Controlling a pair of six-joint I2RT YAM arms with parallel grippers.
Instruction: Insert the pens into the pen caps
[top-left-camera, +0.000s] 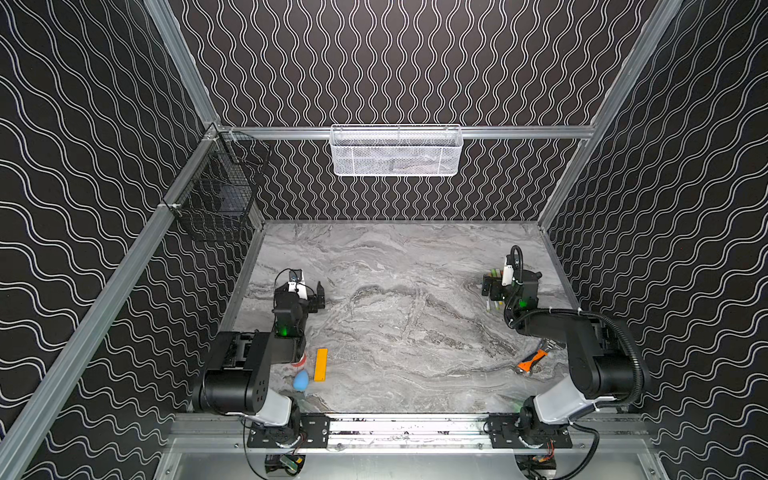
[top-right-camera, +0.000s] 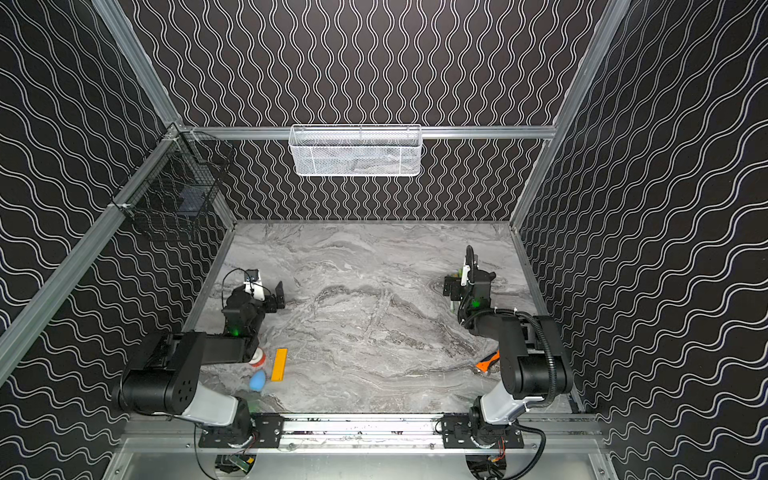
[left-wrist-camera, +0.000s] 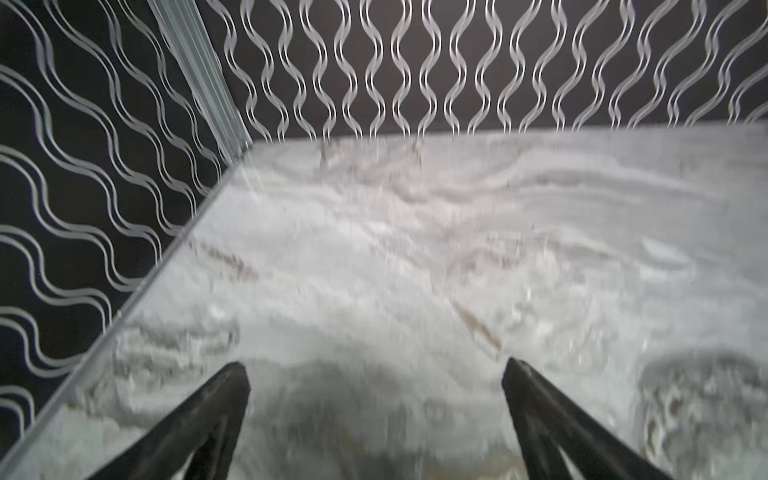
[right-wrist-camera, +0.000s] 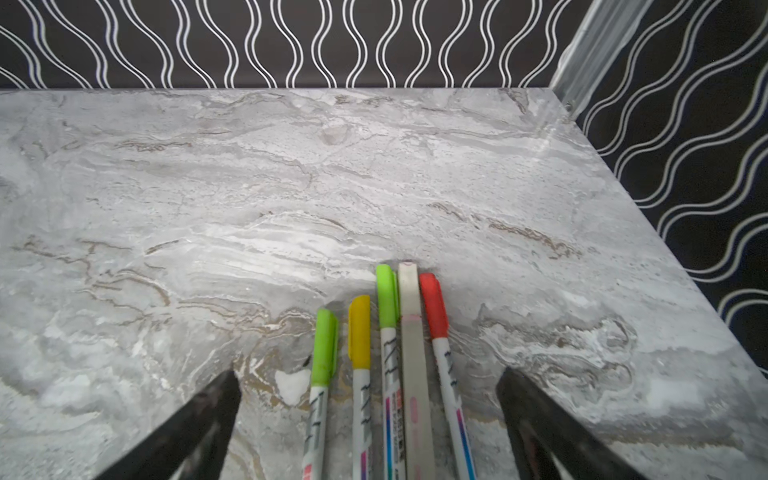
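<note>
Several pens (right-wrist-camera: 451, 386) lie side by side on the marble table (right-wrist-camera: 249, 187), their white barrels running back under my right wrist. A pen cap sits on the far end of each: green (right-wrist-camera: 325, 347), yellow (right-wrist-camera: 360, 332), green (right-wrist-camera: 387, 297) and red (right-wrist-camera: 433, 305); one pen (right-wrist-camera: 411, 332) is pale all over. My right gripper (right-wrist-camera: 369, 377) is open, one finger on each side of the row, touching none. In a top view it (top-left-camera: 492, 291) hangs over the pens (top-left-camera: 495, 273) at the right. My left gripper (left-wrist-camera: 376, 365) is open over bare table, at the left (top-left-camera: 320, 297).
A flat orange-yellow bar (top-left-camera: 321, 364), a blue egg-shaped blob (top-left-camera: 301, 380) and a red-and-white round thing (top-right-camera: 258, 358) lie by the left arm. An orange-handled tool (top-left-camera: 534, 359) lies by the right arm. A white basket (top-left-camera: 397, 151) and a black wire basket (top-left-camera: 216, 195) hang on the walls.
</note>
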